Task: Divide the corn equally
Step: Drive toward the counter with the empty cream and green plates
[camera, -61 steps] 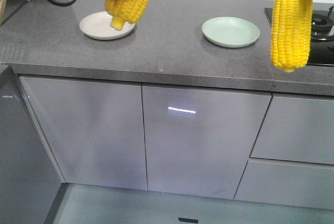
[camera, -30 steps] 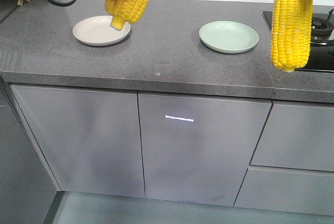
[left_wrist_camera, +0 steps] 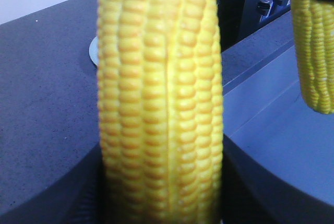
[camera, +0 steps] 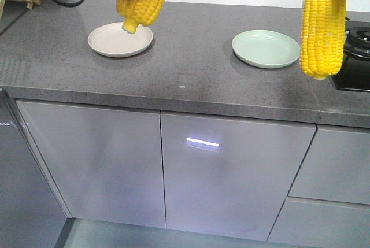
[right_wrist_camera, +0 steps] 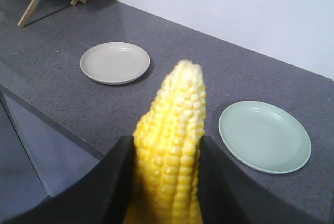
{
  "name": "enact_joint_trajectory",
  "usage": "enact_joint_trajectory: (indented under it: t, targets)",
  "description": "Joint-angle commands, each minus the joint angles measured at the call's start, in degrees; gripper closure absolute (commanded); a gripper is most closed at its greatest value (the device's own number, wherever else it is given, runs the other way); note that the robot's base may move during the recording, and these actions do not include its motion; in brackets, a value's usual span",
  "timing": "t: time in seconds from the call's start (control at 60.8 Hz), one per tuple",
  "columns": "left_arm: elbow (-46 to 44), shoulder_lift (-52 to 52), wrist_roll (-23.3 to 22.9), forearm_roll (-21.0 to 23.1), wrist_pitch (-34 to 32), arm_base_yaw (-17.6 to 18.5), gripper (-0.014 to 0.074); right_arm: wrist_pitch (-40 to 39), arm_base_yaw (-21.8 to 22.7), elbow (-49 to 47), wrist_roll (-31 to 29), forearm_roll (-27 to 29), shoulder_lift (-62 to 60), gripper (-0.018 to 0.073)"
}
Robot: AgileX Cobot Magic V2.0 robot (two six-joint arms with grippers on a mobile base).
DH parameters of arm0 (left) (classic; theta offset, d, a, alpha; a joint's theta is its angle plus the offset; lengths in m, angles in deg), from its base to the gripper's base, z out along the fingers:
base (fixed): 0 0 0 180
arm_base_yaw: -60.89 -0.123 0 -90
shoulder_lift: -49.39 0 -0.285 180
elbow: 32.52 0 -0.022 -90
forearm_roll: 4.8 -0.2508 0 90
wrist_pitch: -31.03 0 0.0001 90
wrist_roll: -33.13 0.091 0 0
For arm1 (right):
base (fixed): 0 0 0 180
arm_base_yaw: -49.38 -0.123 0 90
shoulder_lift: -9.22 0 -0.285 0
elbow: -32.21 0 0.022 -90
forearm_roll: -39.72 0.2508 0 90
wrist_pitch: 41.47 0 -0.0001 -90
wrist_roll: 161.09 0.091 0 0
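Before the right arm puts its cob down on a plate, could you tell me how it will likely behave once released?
The right cob hangs straight from the right gripper without sagging, so it is probably stiff. Round and tapered, it may roll in a curve on the shallow green plate. Its bumpy kernel rows likely resist slipping.

The counter (camera: 191,66) is sliding in my front view: its front edge has dropped lower and nearer, and the white plate (camera: 110,44) and green plate (camera: 266,49) have slipped down and a touch right with it. The left cob (camera: 140,4) now has its tip over the white plate's far part, not its right side. The green plate has closed right up to the right cob (camera: 322,22), the stove (camera: 354,77) is squeezed toward the right edge, and the glint (camera: 202,142) on the cabinet door has sunk lower.
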Motion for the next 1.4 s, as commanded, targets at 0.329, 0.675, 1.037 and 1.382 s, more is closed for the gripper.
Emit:
enact_joint_trajectory:
  t: [0.329,0.675,1.037,1.382]
  targets:
    - [-1.8,2.1,-0.5,1.2,-3.8,0.1,0.0603,-3.8,0.2,-1.7,-0.3,1.1,-1.6,0.0564]
    - [-1.8,2.1,-0.5,1.2,-3.8,0.1,0.0603,-3.8,0.2,-1.7,-0.3,1.1,-1.6,0.0564]
    - [-1.8,2.1,-0.5,1.2,-3.8,0.1,0.0603,-3.8,0.2,-1.7,-0.3,1.1,-1.6,0.0564]
    - [-1.8,2.1,-0.5,1.2,-3.8,0.1,0.0603,-3.8,0.2,-1.7,-0.3,1.1,-1.6,0.0564]
